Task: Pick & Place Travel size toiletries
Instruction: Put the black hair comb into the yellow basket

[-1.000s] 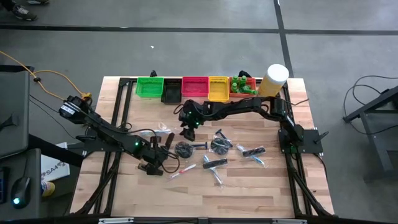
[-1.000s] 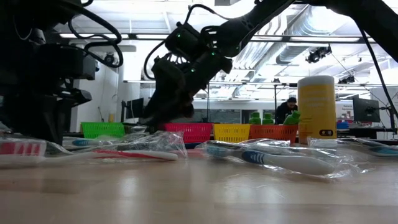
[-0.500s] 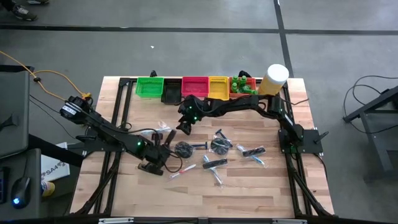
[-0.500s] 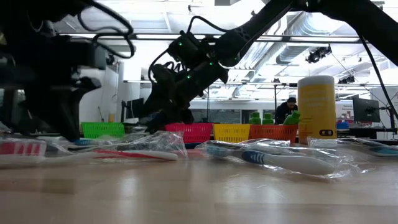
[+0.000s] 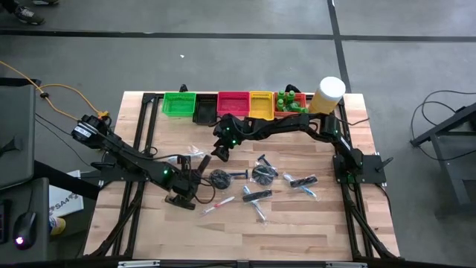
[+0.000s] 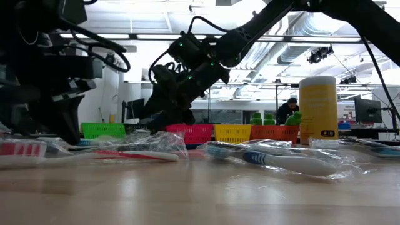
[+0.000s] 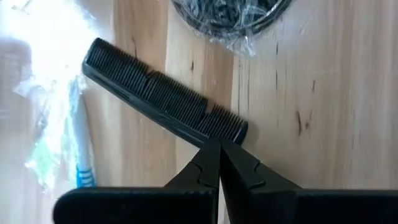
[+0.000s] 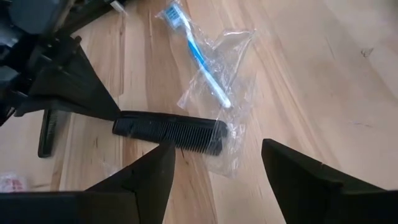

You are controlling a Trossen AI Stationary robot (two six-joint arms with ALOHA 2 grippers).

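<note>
Left wrist view: tool tips pressed together at a comb.
Left tool (image 7: 219, 149) closed, holding black comb (image 7: 163, 101); right tool (image 8: 214, 163) spread wide above it, empty.

Two arms, matte black, jointed tubular links with boxy housings. Left arm (image 5: 123, 156): green indicator light near the wrist, black cable loops, white label on the base joint. Right arm (image 5: 297, 125): green light near the wrist, black cabling. Pincer fingers (image 8: 149, 171): black, flat, wedge-shaped.
</note>
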